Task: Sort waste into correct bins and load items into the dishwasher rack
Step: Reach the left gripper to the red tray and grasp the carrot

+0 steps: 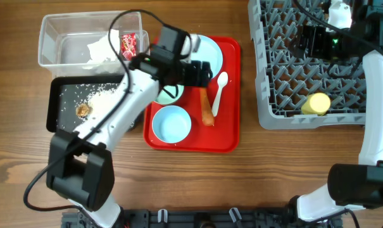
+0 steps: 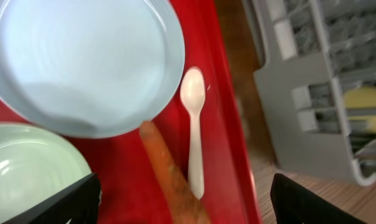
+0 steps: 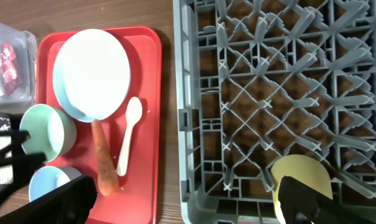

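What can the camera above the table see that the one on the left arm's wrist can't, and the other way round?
Only overhead: the clear tub holding tissue and red wrapper, the black tub with rice and a brown scrap, and the pale blue bowl.
Only the left wrist: a clear look into the mint bowl, which the left arm mostly covers from above.
Both: plate, white spoon, carrot, red tray, grey rack, yellow cup.

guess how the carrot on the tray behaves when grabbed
The carrot looks stiff, so it should lift whole. Round and tapered, it may roll on the red tray or slip. The spoon beside it could get nudged.
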You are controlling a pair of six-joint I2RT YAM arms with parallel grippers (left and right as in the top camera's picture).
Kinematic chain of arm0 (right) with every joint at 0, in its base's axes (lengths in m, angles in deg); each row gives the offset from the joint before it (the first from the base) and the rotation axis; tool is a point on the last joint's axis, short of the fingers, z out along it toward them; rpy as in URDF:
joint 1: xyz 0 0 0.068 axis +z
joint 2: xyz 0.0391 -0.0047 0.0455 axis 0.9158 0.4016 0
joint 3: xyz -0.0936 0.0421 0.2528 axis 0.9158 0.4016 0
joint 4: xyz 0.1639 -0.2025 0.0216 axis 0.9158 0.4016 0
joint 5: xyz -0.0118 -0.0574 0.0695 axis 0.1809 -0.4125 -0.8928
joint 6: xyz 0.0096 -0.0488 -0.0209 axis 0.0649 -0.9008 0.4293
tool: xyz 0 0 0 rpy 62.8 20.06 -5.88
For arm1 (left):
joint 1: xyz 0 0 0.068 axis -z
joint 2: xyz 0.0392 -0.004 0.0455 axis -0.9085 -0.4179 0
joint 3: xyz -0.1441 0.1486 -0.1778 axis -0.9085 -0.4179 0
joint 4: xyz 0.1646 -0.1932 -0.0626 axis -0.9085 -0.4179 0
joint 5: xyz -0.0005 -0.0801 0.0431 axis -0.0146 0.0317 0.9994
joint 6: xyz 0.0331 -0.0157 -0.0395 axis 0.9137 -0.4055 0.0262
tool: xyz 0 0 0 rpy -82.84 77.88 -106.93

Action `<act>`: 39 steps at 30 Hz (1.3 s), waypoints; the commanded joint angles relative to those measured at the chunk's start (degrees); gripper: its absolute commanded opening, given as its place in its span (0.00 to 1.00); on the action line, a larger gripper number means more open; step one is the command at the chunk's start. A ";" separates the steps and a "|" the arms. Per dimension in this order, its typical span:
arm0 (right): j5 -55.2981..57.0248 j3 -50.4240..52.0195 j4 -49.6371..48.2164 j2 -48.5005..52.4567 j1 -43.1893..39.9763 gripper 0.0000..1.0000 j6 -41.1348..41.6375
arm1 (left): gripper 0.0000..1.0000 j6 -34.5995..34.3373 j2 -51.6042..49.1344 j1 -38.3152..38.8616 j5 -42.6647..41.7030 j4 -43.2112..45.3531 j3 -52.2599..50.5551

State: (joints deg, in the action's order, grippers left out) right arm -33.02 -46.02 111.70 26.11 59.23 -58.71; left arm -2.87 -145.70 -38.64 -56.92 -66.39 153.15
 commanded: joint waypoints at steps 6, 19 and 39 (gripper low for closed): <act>-0.94 -0.85 -0.52 -0.24 0.07 0.97 -0.72 | 0.87 1.36 0.48 6.36 12.66 -5.66 0.66; -1.22 -0.46 -1.46 0.42 0.52 0.97 -0.09 | 0.85 -2.01 -1.03 6.99 12.46 -7.37 0.66; 0.66 -0.13 -2.54 4.33 6.80 0.96 3.10 | 0.81 -13.88 -6.32 10.21 17.18 -7.93 0.68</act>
State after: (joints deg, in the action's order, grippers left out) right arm -34.05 -46.02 108.64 29.32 66.13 -56.24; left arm -15.79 -148.17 -28.39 -41.91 -74.66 153.15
